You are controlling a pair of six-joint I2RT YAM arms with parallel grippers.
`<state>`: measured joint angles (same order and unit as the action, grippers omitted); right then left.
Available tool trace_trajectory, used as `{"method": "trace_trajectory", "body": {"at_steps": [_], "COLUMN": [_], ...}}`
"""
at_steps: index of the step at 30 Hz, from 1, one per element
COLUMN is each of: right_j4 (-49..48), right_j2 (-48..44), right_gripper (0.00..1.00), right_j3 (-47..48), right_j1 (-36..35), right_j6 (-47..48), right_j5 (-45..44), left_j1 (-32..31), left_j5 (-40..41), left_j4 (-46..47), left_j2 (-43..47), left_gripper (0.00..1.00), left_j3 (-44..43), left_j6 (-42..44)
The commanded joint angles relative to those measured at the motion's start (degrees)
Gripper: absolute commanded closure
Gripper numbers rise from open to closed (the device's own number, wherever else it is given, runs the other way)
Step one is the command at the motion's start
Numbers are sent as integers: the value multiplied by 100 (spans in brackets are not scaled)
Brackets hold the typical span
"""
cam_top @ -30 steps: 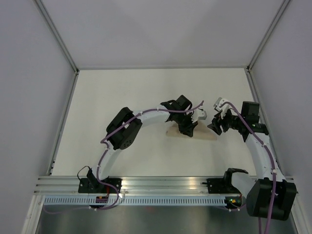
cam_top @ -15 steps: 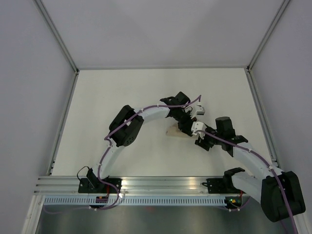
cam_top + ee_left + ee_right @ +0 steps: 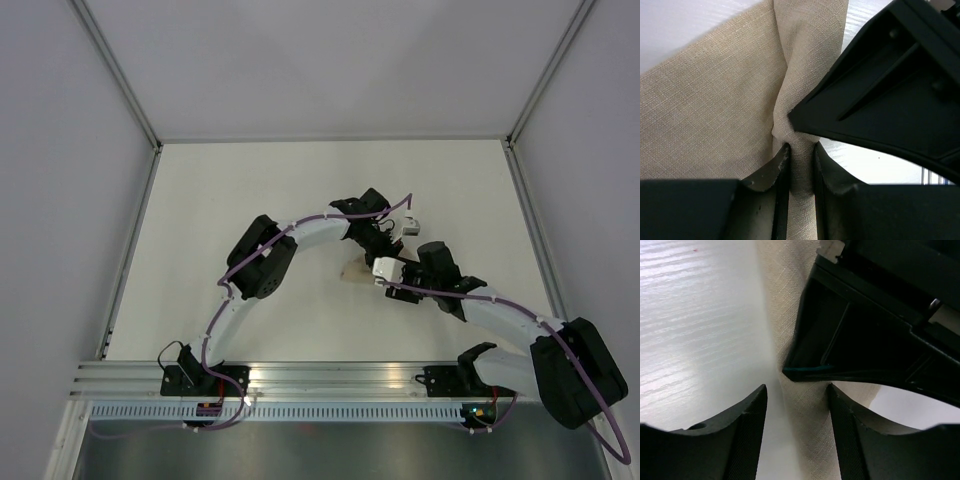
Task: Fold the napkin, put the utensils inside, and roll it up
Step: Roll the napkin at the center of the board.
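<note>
The beige napkin lies bunched mid-table, mostly hidden under both grippers in the top view. My left gripper is shut on a pinched ridge of the napkin; the cloth fills the narrow gap between its jaws. My right gripper is open, its fingers straddling a fold of the napkin just in front of the left gripper's black body. The right gripper's body fills the upper right of the left wrist view. The knife is hidden.
White table surface lies around the napkin, with grey walls at the back and sides. An aluminium rail runs along the near edge by the arm bases.
My right arm has swung left from beside the napkin's right end to right over it, next to the left gripper. The napkin looks more bunched and covered. The left gripper has barely moved.
</note>
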<state>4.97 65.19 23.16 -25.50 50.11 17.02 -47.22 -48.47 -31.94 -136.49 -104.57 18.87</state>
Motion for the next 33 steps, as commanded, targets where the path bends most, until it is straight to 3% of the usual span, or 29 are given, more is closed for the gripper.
{"method": "trace_trajectory", "body": {"at_steps": [1, 6, 9, 11, 17, 25, 33], "right_j4": [-163, -102, -6, 30, 294, 768, 1243], "right_j2": [248, 574, 688, 723, 978, 1637, 2647], "right_gripper": [43, 49, 63, 67, 78, 82, 85], "right_j3": [101, 189, 268, 286, 531, 1217, 2078], "right_j1": [-105, -105, -113, -105, -113, -105, -113], "right_j6": [148, 271, 324, 333, 359, 307, 192], "right_j5": [-392, -533, -550, -550, -454, -111, 381], "left_j1": [-129, -86, -42, 11, 397, 978, 1602], "left_j5": [777, 707, 611, 479, 50, -541, -471], "left_j4": [-1306, -1358, -1358, -1297, -305, 705, 2154], "left_j2": [-871, -862, -827, -749, -161, 464, 1440], "left_gripper": [93, 89, 83, 78, 63, 59, 56], "left_j3": [438, 438, 429, 429, 693, 1096, 2369], "left_j6": [-68, -77, -130, -208, -971, -1825, -2809]}}
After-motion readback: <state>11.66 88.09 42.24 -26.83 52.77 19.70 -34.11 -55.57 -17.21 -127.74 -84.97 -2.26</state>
